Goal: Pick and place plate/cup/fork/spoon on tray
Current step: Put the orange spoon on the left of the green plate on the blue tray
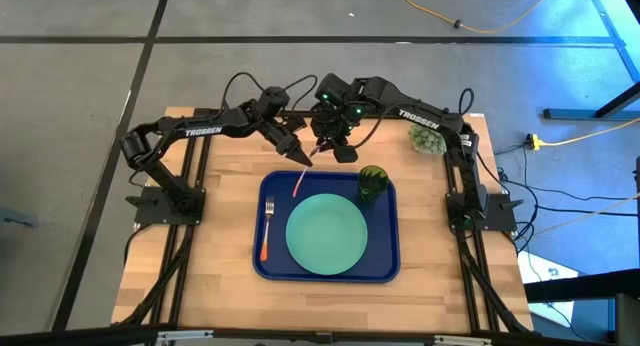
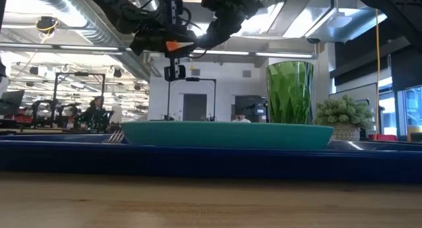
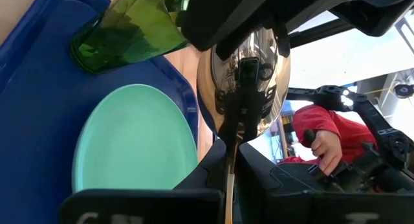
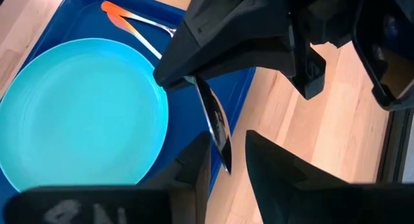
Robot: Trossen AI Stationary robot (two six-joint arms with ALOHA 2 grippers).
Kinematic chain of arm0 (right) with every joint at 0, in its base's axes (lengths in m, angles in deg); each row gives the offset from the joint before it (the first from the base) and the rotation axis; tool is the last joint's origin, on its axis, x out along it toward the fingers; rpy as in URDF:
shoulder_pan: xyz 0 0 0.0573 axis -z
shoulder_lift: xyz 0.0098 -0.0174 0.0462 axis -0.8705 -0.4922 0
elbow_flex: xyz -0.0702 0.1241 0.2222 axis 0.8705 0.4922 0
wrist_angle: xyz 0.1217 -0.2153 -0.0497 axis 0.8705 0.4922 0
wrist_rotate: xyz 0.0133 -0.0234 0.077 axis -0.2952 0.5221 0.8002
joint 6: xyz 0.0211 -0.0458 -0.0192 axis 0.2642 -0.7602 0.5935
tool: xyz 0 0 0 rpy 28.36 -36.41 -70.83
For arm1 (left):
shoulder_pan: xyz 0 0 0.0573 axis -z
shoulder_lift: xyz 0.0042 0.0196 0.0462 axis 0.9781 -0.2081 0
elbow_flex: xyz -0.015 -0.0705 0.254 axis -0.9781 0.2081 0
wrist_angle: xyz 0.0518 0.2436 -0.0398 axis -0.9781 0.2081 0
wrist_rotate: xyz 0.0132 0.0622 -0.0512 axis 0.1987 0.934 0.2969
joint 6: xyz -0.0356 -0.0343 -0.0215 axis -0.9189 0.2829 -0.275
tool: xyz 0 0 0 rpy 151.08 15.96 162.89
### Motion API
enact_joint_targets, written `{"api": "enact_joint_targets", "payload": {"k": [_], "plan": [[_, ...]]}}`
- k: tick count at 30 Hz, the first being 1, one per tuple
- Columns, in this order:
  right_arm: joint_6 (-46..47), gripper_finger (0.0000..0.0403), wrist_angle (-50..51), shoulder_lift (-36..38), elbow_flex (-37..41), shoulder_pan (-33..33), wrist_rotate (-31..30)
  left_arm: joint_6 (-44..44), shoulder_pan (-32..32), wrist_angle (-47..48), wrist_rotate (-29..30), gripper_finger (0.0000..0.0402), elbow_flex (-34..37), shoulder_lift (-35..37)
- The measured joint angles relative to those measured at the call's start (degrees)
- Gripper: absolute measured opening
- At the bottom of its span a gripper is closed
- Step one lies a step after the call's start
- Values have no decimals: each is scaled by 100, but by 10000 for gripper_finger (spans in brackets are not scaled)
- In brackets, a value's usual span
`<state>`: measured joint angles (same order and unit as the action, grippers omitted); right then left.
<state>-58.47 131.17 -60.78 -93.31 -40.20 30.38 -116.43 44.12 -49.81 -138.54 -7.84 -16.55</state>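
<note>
The dark-blue tray [image 1: 328, 278] holds the mint-green plate [image 1: 326, 233] in its middle. The orange-handled fork [image 1: 266, 231] lies to the plate's left, and the green cup [image 1: 372, 183] stands upright at the tray's far right corner. My left gripper [image 1: 300, 156] is above the tray's far edge, shut on the spoon [image 1: 300, 179]. My right gripper [image 1: 335, 146] hovers just right of it, open. Its fingers [image 4: 194, 160] stand on either side of the spoon's bowl [image 4: 217, 128]. My left gripper pinches the spoon's metal stem [image 3: 229, 175] between its two fingers, between the bowl [image 3: 244, 75] and the orange handle [image 2: 173, 45]. The fingers come nearly level from the table's left and lie across the spoon. It is lifted clear, its handle slanting down toward the tray.
A spiky pale-green ball plant [image 1: 428, 138] sits at the table's far right, beside the right arm. Bare wood lies left, right and near of the tray. In the left wrist view a person in red [image 3: 330, 136] shows beyond the table.
</note>
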Motion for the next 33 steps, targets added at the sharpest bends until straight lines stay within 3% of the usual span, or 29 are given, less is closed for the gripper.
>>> {"api": "enact_joint_targets", "payload": {"k": [9, 17, 27, 33], "plan": [[-2, 88, 4, 2, 0, 0, 301, 133, 2, 142, 67, 4, 5, 0], [-7, 14, -31, 11, -2, 0, 262, 129, 2, 153, 72, 3, 5, -5], [-2, 7, 16, 11, -2, -25, 240, 30, 7, 127, 385, 46, 5, -7], [-2, 6, 19, 11, -2, -27, 249, 17, -59, 123, 389, 52, 5, -4]]}}
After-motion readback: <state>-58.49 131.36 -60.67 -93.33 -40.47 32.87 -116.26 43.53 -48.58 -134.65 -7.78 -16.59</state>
